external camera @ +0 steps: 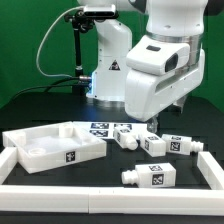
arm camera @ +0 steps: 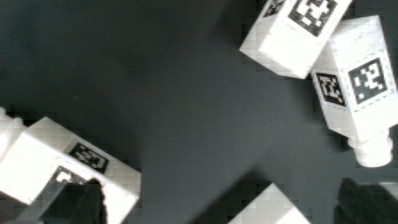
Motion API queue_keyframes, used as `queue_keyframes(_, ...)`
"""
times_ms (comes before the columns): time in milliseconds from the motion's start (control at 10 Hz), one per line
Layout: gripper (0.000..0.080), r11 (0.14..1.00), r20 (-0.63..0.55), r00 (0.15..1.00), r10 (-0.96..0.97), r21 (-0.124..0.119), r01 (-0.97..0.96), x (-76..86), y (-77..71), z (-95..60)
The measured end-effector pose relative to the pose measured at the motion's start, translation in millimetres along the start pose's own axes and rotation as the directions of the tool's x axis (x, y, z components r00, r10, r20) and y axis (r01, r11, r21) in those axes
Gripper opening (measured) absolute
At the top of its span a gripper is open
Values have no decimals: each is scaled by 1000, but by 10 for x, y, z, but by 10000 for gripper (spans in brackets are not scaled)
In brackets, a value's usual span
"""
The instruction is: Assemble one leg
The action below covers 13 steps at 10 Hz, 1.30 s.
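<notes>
Hovered low above table [external camera: 100, 172] with fingers [arm camera: 80, 207] spread apart | noted tagged leg [external camera: 164, 144] lying right of centre, exterior view | noted rimmed white panel [external camera: 50, 148] lower left.

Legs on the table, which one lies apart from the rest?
The leg alone nearest the camera in the exterior view; the other legs cluster behind it.

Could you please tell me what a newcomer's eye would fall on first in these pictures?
The big white robot arm fills the exterior view's upper right, its gripper hanging close over a row of tagged white legs on the dark table. The tray-like panel lies at the exterior view's left, and a lone leg lies nearer the front.
</notes>
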State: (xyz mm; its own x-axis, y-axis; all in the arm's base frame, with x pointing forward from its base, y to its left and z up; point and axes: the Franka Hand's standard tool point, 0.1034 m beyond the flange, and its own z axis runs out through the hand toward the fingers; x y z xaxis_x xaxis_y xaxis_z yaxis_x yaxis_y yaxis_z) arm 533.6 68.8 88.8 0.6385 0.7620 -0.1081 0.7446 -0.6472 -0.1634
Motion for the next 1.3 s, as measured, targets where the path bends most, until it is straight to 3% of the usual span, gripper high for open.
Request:
queue_keyframes(600,650,1000,7,1000,-12,5,12,-41,15,39)
queue_keyframes(700,650,999,-13,999,-45,-17,44,-109,123,156)
queue_keyframes(800,650,999,-15,999,-35,-20,35,-147,185,283)
queue_keyframes(1000,650,999,-48,998,-26,-46,24,-98,301,572)
queue_keyframes(1100,650,999,-40,999,-35,-35,34,-79,359,578)
queue_keyframes(1200,650,999,-41,998,-40,-35,38,-21,420,495)
queue_keyframes(1300,650,999,-44,998,-39,-39,37,-21,418,508)
